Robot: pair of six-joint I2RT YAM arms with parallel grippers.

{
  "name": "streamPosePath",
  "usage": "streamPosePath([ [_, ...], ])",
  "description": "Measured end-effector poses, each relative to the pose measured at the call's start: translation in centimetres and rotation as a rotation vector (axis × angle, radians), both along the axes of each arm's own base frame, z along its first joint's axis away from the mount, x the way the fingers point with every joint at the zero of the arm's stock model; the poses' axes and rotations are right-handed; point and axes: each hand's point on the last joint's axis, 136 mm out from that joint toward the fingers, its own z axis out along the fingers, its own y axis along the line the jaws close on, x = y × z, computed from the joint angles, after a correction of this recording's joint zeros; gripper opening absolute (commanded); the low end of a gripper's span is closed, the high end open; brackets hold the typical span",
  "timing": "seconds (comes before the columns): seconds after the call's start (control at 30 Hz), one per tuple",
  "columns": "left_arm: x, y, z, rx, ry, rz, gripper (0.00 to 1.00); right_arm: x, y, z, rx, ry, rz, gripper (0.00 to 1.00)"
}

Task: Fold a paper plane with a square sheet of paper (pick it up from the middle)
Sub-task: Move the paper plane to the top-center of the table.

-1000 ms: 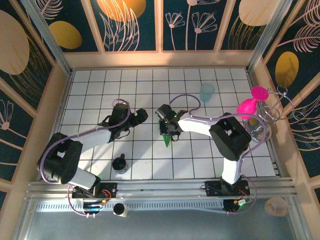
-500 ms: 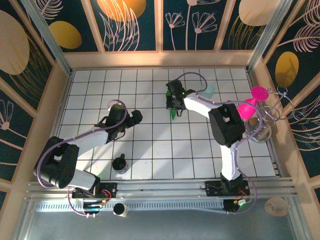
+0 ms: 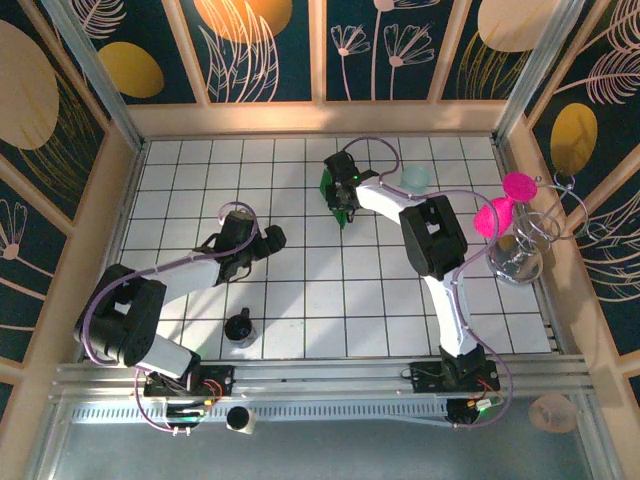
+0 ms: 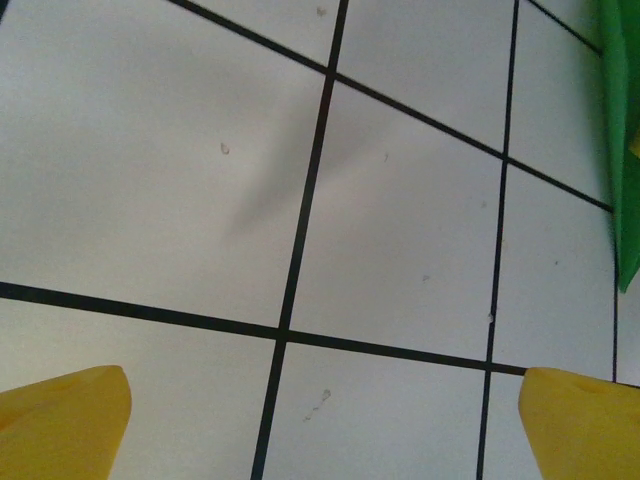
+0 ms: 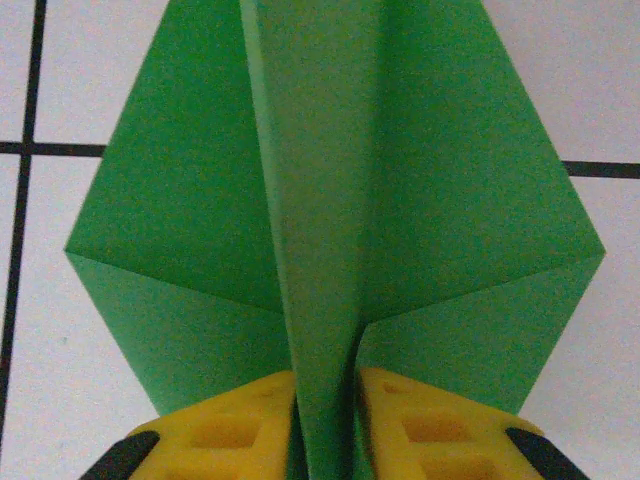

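Rail: grey metal rail (image 3: 320, 372) runs along the near edge, with both arm bases bolted to it.
Tabletop: white tiles (image 3: 300, 310) ruled by black grid lines, lit in bright patches; the left wrist view shows faint specks on them.
Black object: small dark round thing (image 3: 240, 328) stands on the near tiles, left of centre.
Left gripper: left gripper (image 3: 272, 238) hangs over bare tile at mid-table, its yellow fingertips (image 4: 70, 420) spread wide with nothing between them.
Paper plane: bright green paper plane (image 5: 450, 200) lies beyond mid-table under the right arm's wrist (image 3: 343, 216), wings spread flat to each side of a raised centre fold; its edge shows at the right of the left wrist view (image 4: 625, 150).
Right gripper: right gripper (image 5: 325, 400) reaches far across the table (image 3: 340, 192), yellow fingers close on either side of the centre fold; a thin dark slit beside one finger leaves it unclear whether they pinch the paper.
Cup: pale teal cup (image 3: 414, 180) stands just right of the plane.
Right side: pink shapes (image 3: 505, 205) near the right wall.
Room: pale wood frame around dark blue panels (image 3: 270, 50) painted with gold discs and outlined leaves and flowers.
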Motion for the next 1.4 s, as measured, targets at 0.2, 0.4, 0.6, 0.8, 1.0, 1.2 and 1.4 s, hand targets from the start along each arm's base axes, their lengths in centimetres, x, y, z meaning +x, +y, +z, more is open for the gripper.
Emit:
streamPosePath([
  [0.2,-0.1,-0.2,-0.2,-0.008,0.008,-0.010,0.99,0.1,-1.0,-0.8,-0.011,0.024,-0.021,0.32],
  [0.4,-0.1,-0.2,-0.2,-0.008,0.008,-0.010,0.99,0.3,-1.3,-1.0,-0.012,0.023,-0.031,0.39],
  [0.6,-0.1,-0.2,-0.1,-0.008,0.007,-0.009,0.99,0.9,-1.4,-1.0,-0.017,-0.003,-0.044,0.43],
  [0.8,0.0,-0.2,0.2,-0.011,0.000,-0.009,0.99,1.6,-1.5,-1.1,-0.025,-0.036,-0.060,0.43],
  [1.0,0.5,-0.1,1.5,-0.008,-0.027,0.001,0.99,1.8,-1.5,-0.8,-0.020,-0.040,-0.060,0.45],
  [1.2,2.4,1.2,4.0,0.028,-0.102,0.055,0.99,1.8,-1.6,1.0,0.003,-0.046,-0.059,0.52],
  [1.4,4.2,3.5,8.1,0.090,-0.228,0.129,0.99,0.7,-2.5,9.9,0.112,-0.184,-0.068,0.61],
])
